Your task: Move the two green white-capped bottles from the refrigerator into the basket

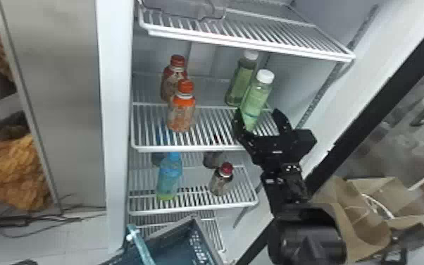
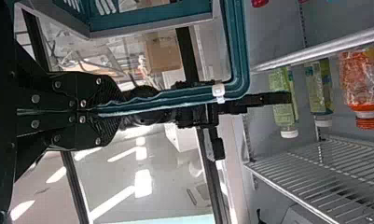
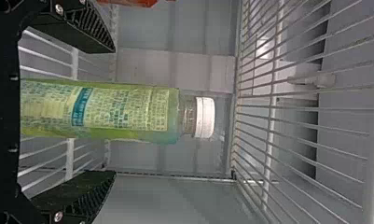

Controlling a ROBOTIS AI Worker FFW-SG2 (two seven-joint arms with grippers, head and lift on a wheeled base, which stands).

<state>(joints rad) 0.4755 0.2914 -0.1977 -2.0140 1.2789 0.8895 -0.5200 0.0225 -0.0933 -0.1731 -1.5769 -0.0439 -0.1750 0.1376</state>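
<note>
Upright on the refrigerator shelf (image 1: pixel 186 147), the front green bottle (image 1: pixel 255 99) stands between the spread fingers of the nearer right gripper (image 1: pixel 257 112), cap toward one o'clock in the head view, while the left gripper (image 2: pixel 118 111) pinches the basket handle (image 2: pixel 182 98).

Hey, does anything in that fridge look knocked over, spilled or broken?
Nothing stands out. The front green bottle and rear green bottle stand upright on the wire shelf, as does the orange-capped bottle, and I see no spill or damage.
</note>
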